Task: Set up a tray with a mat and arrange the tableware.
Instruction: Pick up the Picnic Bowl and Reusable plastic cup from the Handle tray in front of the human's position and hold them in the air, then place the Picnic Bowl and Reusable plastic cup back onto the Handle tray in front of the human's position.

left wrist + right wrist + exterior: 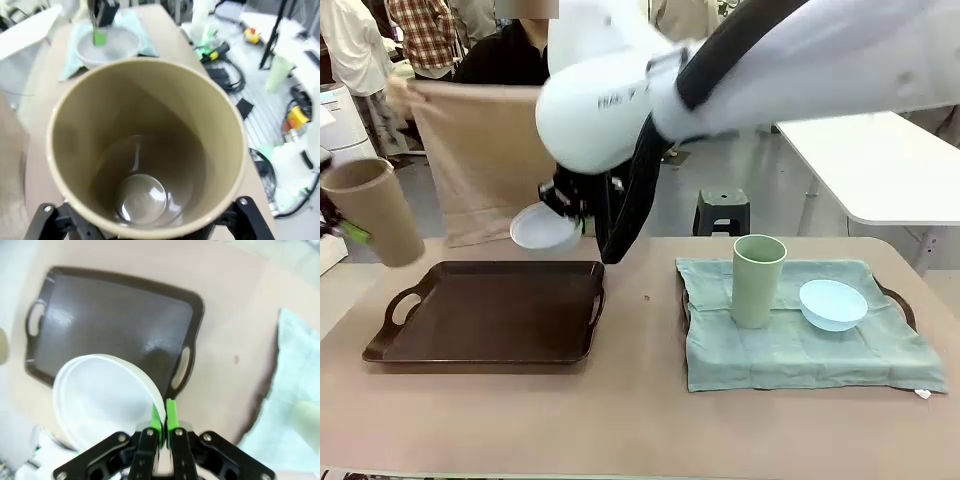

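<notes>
Tableware is split between what I carry and what already sits out: my left gripper [140,227] is wrapped wide around the tan tumbler [372,210], lifted off the table beyond its left edge and tipped, mouth facing my left wrist camera, I judge to keep it clear of the dark tray [490,312] until that tray is dressed. That tray lies bare on the left half of the table [630,420], handles at its short ends, so nothing can go down there yet. Toward the right edge a second tray [898,300] is covered by a pale green mat [790,350], and on the mat stand the pale green tumbler [757,280], upright near the mat's middle, and the light blue bowl [833,304] just beside it on the side toward the table's right edge, sitting flat. Farther back, my right gripper [163,427] has its pads pinched tight on the rim of the white bowl [545,228], holding it in the air above the dark tray's far right corner, again parked out of the way as I read it. Beyond the far edge the person holds up a tan cloth [480,160] by its top corners, apparently the mat meant for the empty tray
</notes>
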